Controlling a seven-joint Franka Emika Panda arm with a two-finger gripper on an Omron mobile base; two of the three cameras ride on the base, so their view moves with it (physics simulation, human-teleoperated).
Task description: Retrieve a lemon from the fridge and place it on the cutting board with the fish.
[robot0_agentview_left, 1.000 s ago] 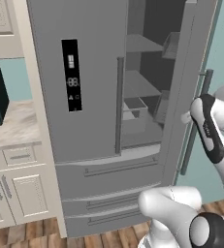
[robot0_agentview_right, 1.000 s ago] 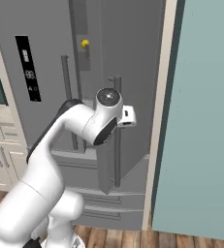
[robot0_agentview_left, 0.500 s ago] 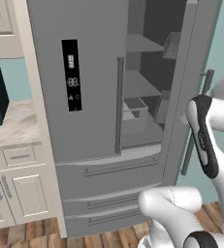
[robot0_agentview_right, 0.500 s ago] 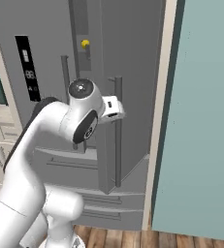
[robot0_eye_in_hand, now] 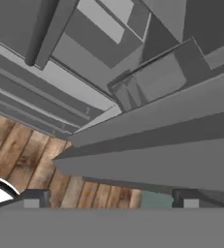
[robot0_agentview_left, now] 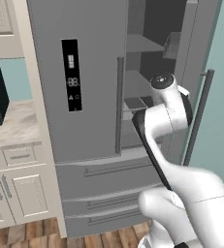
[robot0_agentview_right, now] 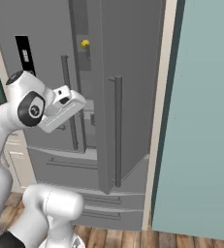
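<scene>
Swung leftward off the right door's handle, the arm now fronts the fridge (robot0_agentview_left: 84,97) opening, gripper (robot0_eye_in_hand: 108,196) jaws spread and empty; the lemon (robot0_agentview_right: 85,44) sits on an upper shelf, and a reach risks striking the door edge

Display panel (robot0_agentview_left: 72,74) on the left door of the fridge (robot0_agentview_left: 84,97): black, with pale digits at mid-height that read roughly "88", a small lit block above them and a small triangular sign below; too coarse to read with certainty. No other text or label is legible.
</scene>
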